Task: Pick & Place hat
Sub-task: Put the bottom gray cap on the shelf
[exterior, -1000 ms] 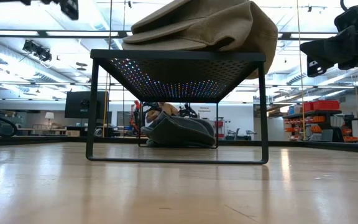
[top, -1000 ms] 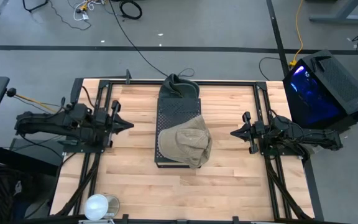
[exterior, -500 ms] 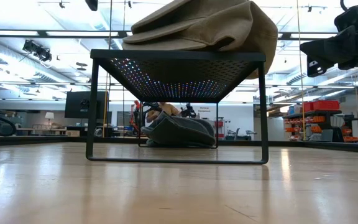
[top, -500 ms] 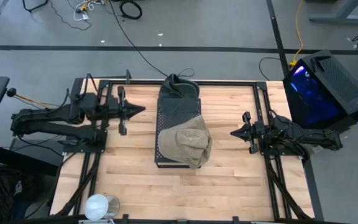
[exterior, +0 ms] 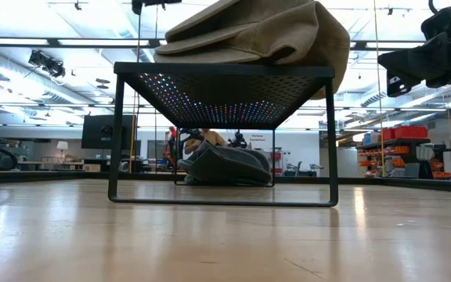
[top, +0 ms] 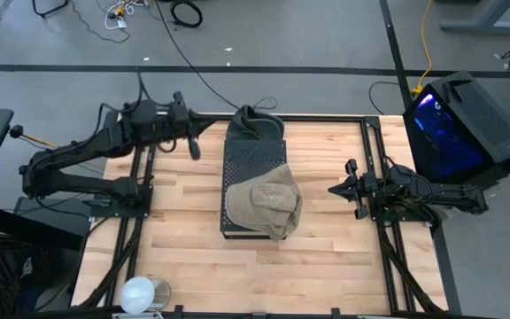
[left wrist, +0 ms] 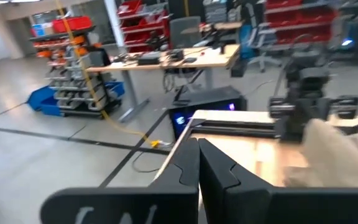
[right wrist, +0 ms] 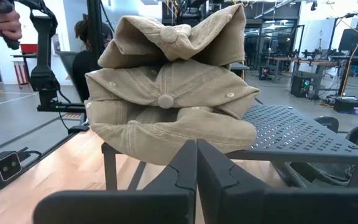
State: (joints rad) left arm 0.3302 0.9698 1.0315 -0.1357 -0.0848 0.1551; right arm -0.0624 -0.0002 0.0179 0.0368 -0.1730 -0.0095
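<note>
A stack of tan hats lies crumpled on the near end of the black perforated rack, with part of its edge drooping past the rack's near right corner; nothing grips it. Dark grey hats sit at the rack's far end, partly tucked beneath it on the table. Your left gripper is raised, just off the rack's far left corner, fingers pressed together and empty. Your right gripper waits level with the tan hats, well to the rack's right, also closed on nothing. Risks as judged from here: with closed fingers, a descent onto the tan hats would push them, not pick one, and the overhanging edge makes them likely to slide off the rack's near side. The cloth is soft and folded, so a pinch may catch one layer only and the rest could unfold or drag. The left arm sits nearer the grey hats, so you could take the wrong one. A low approach could strike the rack's frame and shift it.
</note>
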